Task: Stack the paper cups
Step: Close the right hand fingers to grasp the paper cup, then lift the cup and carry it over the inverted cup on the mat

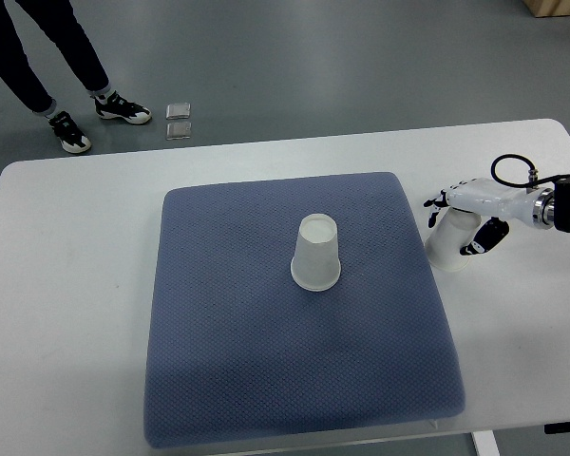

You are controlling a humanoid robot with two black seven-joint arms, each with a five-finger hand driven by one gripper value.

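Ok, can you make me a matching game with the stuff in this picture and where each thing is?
Things:
1. upside-down cup
2. second cup
3. blue mat
4. person's shoes

Places:
A. on the floor beyond the table
B. between the right hand's open fingers
C. in the middle of the mat
D. spread over the white table

Pairs: 1-C, 2-B, 3-D, 4-A

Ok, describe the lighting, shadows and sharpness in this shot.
Top view: even, soft light with no glare; the upside-down paper cup throws only a faint shadow on the blue mat; the right robot hand open around a second cup is sharp, and the table edges curve slightly from lens distortion.
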